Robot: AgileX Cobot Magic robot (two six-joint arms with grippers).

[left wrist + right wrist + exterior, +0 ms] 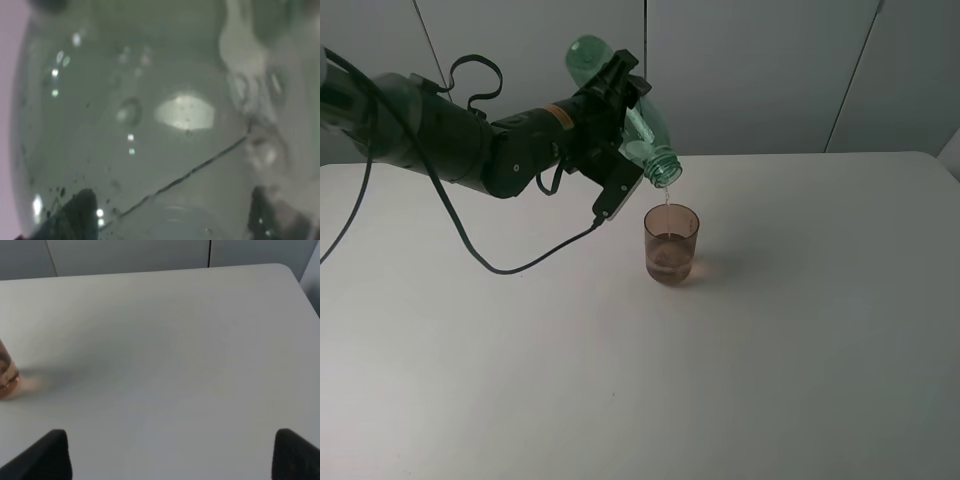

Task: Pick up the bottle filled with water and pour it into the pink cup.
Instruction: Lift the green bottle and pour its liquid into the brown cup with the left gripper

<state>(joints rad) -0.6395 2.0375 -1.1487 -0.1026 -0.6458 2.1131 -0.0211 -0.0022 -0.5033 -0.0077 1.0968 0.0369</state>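
**White table, one cup standing**

Plain white matte table (800,380), rounded at the far right corner. Carries one pink cup (671,245), upright, a little behind centre, partly filled with liquid and casting a soft shadow to the right. Crossed low on the left by a black cable (470,250); impossible to tell whether touching the surface.

I'm looking down from high in front across the whole white table (800,380) toward the back wall (750,70). My left wrist camera is sitting so close to the bottle (150,125) that green plastic is filling its frame. My right wrist camera is looking low over the table, sharing the pink cup (5,375) with the high view.
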